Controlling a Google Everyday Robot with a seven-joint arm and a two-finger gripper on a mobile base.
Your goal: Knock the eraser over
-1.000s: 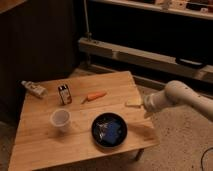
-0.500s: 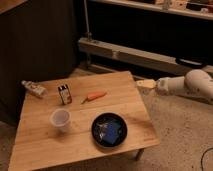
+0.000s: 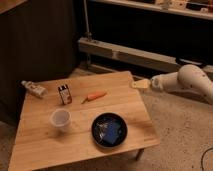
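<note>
Gripper (image 3: 141, 84) at the tip of the pale arm (image 3: 187, 82), hanging just off the far right-hand corner of the wooden surface (image 3: 45, 145) and pointing inward toward it. Degree of opening not to be told from this view; nothing visibly held. Well apart from every object on the surface.

Nearest along the line inward: an orange carrot (image 3: 95, 96), lying flat, between gripper and target. Just beyond it, toward the left: the eraser (image 3: 64, 94), a small dark block with pale label marks, standing upright on end, apart from the carrot and untouched. Further left, near the far left corner: a whitish bottle (image 3: 34, 88) on its side. Toward the near edge: a translucent cup (image 3: 60, 120), upright, in front of the eraser, and a dark plate (image 3: 94, 131) with something blue in it.

Step in hand, by judgement: the approach, with no contact made and the eraser not yet knocked over.

Next move, by judgement: travel leftward across the surface at about the height of the eraser's upper half, then a short push against it. Calls for a path above or behind the carrot and clear of the cup, to topple the eraser alone.
</note>
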